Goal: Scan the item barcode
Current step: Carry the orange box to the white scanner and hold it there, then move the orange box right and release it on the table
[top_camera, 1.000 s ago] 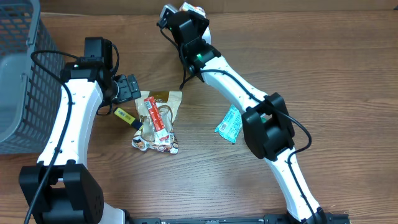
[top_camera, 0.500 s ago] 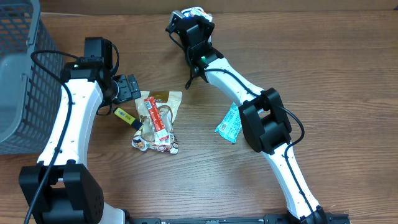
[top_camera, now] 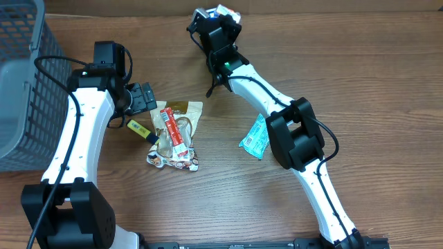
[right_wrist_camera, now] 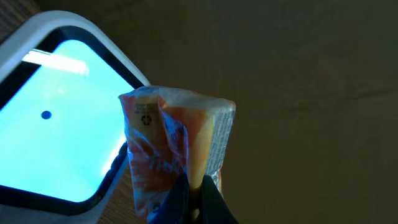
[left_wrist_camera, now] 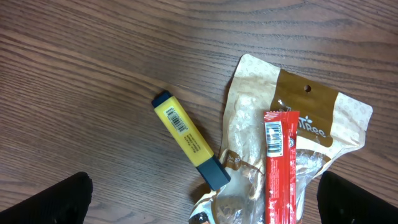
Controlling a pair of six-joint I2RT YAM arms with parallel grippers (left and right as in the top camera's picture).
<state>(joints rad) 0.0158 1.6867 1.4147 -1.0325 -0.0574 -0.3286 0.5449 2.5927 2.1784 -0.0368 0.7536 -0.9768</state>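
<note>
Right pincer (right_wrist_camera: 194, 199) is at the far edge of the desk (top_camera: 374, 83), about the middle, clamped shut on the bottom of a crinkly orange and white packet (right_wrist_camera: 177, 143). That's the item for the barcode job. In the right wrist view the packet stands upright in the grip, and its left side overlaps the corner of a white-framed panel glowing blue (right_wrist_camera: 56, 124). Can't make out a barcode on the side facing the camera, it's too dark.

Left pincer (top_camera: 142, 97) is spread wide open with nothing in it, hanging over the pile on the left half of the desk. Under it sit 3 things:
- a yellow highlighter (left_wrist_camera: 189, 140) with a dark cap, lying at an angle
- a beige pouch (left_wrist_camera: 311, 118) just right of it
- a red stick pack (left_wrist_camera: 280, 165) lying on top of the pouch

1 teal packet (top_camera: 255, 137) lies by itself further right, next to the right arm. Grey wire basket (top_camera: 21, 90) is at the far left
</note>
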